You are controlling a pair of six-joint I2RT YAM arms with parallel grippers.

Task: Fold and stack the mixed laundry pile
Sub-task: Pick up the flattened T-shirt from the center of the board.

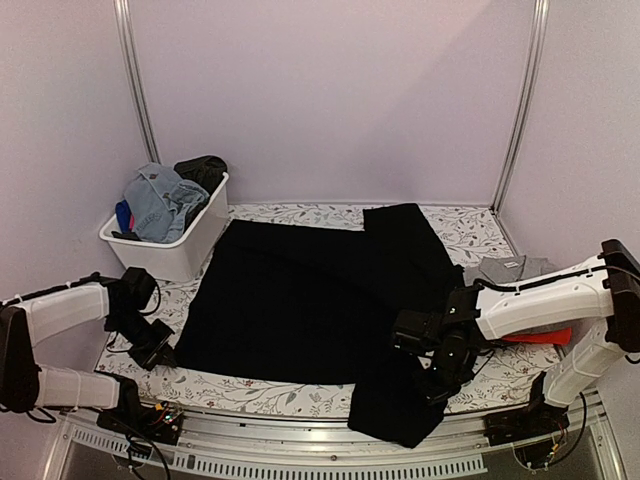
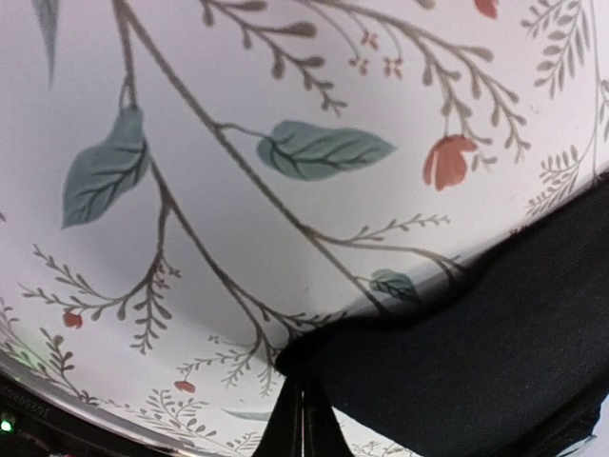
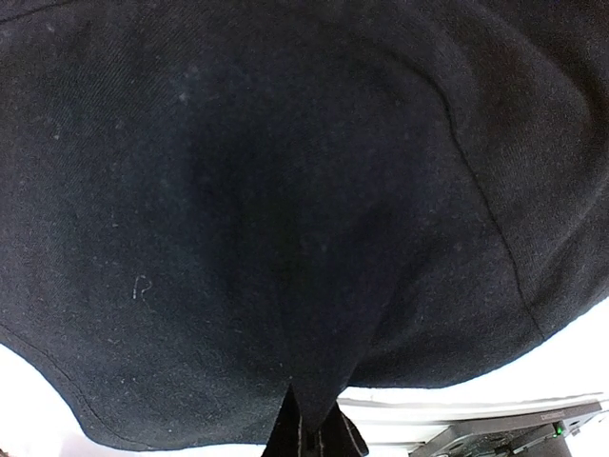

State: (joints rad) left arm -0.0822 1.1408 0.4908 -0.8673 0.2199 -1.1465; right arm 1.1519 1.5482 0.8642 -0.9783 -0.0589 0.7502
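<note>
A large black garment (image 1: 310,300) lies spread flat over the middle of the table, and one part hangs over the near edge at the right. My left gripper (image 1: 160,352) sits at its near-left corner. In the left wrist view that gripper (image 2: 301,383) is shut, pinching the corner of the black garment (image 2: 476,352). My right gripper (image 1: 432,375) is low over the near-right part. In the right wrist view the right gripper (image 3: 309,425) is shut on a pinched-up fold of the black garment (image 3: 285,190). A grey shirt (image 1: 515,268) and red cloth (image 1: 540,338) lie behind the right arm.
A white tub (image 1: 190,250) at the back left holds blue denim pieces (image 1: 160,200) and a dark cloth (image 1: 203,170). The floral tablecloth (image 2: 238,143) covers the table. Lilac walls close in the back and both sides, and a metal rail runs along the near edge.
</note>
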